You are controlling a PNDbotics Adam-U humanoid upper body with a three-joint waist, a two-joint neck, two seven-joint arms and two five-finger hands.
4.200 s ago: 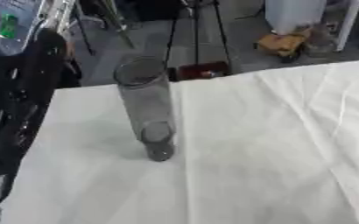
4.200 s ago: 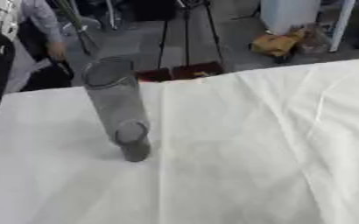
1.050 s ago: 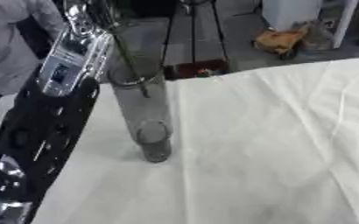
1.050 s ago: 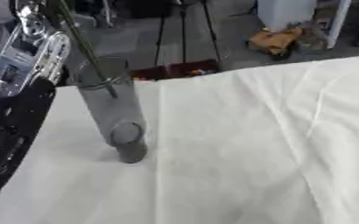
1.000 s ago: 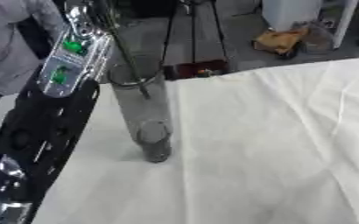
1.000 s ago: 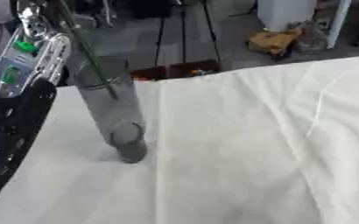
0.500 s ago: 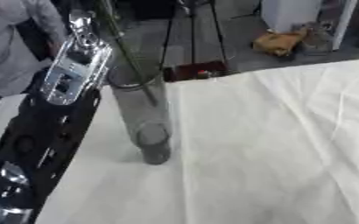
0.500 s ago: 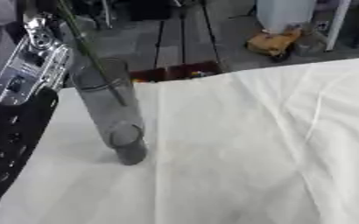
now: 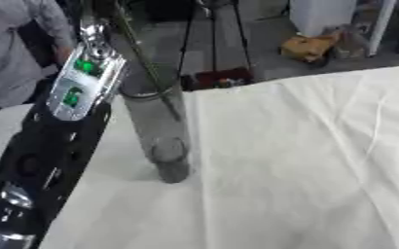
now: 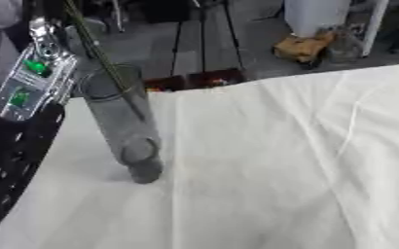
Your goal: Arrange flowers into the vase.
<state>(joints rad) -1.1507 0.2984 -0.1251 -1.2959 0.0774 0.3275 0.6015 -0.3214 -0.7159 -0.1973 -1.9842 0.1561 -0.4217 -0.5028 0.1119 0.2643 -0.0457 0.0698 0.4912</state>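
Your left arm (image 9: 54,151) is reaching up the left side of the view, from about seven o'clock toward eleven o'clock, with green lights glowing on its silver forearm panel. Its hand is running off the top edge, so I cannot tell whether its fingers are curled or straight. Your right hand is not showing in either view.

The clear, tall vase (image 9: 156,129) is standing on the white tablecloth (image 9: 288,165) left of centre, appearing to lean toward twelve o'clock, its dark base toward you. A thin green stem (image 9: 143,63) is slanting down from the top edge at about eleven o'clock, crossing the vase's rim and entering its mouth; the lower end is showing through the glass along the vase's right wall. The arm is sitting just beside the vase at its nine o'clock, blocking the table's left part.

Beyond the table's far edge, a black tripod (image 9: 211,34) is standing at twelve o'clock, a dark red box (image 9: 216,78) is lying at its foot, and a yellowish bundle (image 9: 309,46) is resting on the floor at one o'clock.
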